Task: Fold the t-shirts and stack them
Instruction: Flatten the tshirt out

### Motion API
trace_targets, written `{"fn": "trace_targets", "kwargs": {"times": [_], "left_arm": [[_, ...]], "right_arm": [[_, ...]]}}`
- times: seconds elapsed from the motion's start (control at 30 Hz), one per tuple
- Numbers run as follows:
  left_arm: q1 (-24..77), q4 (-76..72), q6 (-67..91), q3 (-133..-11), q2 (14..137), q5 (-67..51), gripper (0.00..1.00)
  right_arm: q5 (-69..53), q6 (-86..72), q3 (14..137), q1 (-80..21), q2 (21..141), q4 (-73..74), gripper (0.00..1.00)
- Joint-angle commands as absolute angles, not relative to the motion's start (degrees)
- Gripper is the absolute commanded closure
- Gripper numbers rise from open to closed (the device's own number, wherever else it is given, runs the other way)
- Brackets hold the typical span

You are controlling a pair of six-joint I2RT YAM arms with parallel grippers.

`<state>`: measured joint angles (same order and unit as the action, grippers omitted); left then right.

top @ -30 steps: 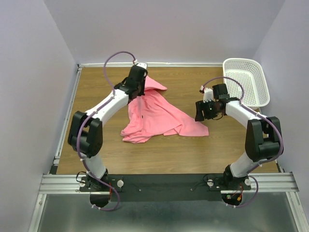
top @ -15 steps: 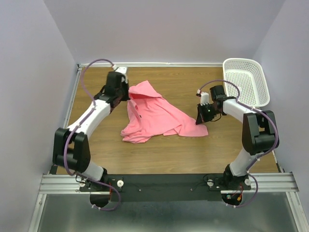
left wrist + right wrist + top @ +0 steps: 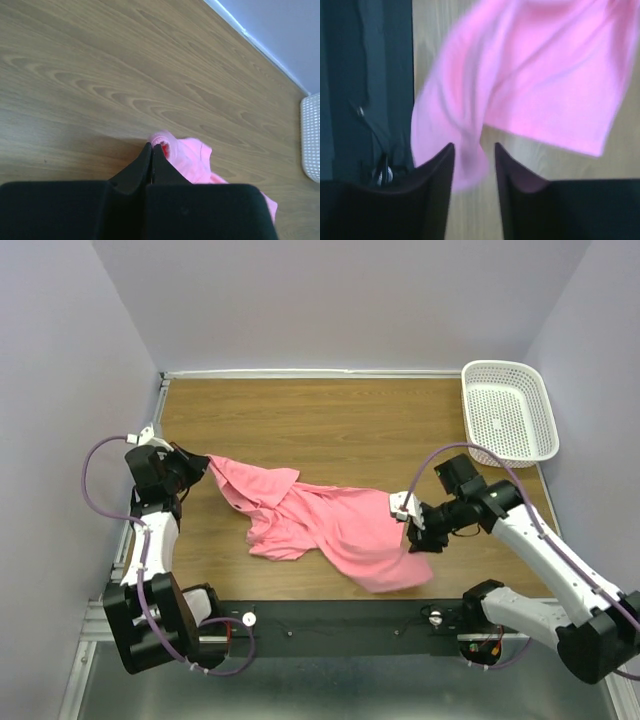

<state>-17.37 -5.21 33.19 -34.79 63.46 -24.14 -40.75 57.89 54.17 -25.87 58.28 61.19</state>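
Observation:
One salmon-pink t-shirt [image 3: 330,525] lies stretched and crumpled across the wooden table [image 3: 340,420], from the far left toward the near right. My left gripper [image 3: 197,468] is at the table's left edge, shut on a hem of the shirt. In the left wrist view the closed fingers [image 3: 151,146] pinch the pink cloth [image 3: 190,157] at their tips. My right gripper [image 3: 412,535] is at the shirt's right end. In the right wrist view its jaws [image 3: 474,146] stand apart, and blurred pink cloth [image 3: 545,85] hangs in front of them and partly between them.
A white perforated basket [image 3: 510,410] stands at the back right corner; its rim shows in the left wrist view [image 3: 312,140]. The black front rail [image 3: 340,618] runs just below the shirt's near corner. Lilac walls close in the table.
My left arm swung from the back of the table to the far left edge, dragging the shirt out sideways. My right arm moved nearer, and the shirt's right corner came toward the front rail.

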Motion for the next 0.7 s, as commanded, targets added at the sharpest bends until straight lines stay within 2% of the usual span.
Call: {"fn": "trace_targets", "kwargs": {"times": [0.0,0.13,0.33,0.37,0.5,0.67], "left_arm": [[-18.4,-10.4,36.0,-35.7,62.9,-30.5,1.0],[-18.5,-9.4,34.4,-37.0,62.9,-30.1,1.0],[-18.4,-7.6,31.1,-36.2,61.4,-27.7,1.0],[-18.5,-7.6,31.0,-35.9,61.2,-27.9,1.0],[-18.1,-7.3,30.1,-36.3,60.4,-27.7,1.0],[-17.8,-7.7,30.5,-36.5,61.0,-28.9,1.0]], "right_arm": [[-24.6,50.7,46.6,-25.8,59.6,54.8,0.44],[-23.6,36.5,47.5,-25.8,63.3,37.2,0.41],[-25.5,22.5,60.9,-25.8,82.3,30.8,0.41],[-24.5,22.2,62.8,-25.8,87.9,30.6,0.41],[-19.1,23.6,68.3,-24.7,97.9,30.2,0.44],[-16.6,24.3,68.2,-21.5,102.0,30.1,0.45]]}}
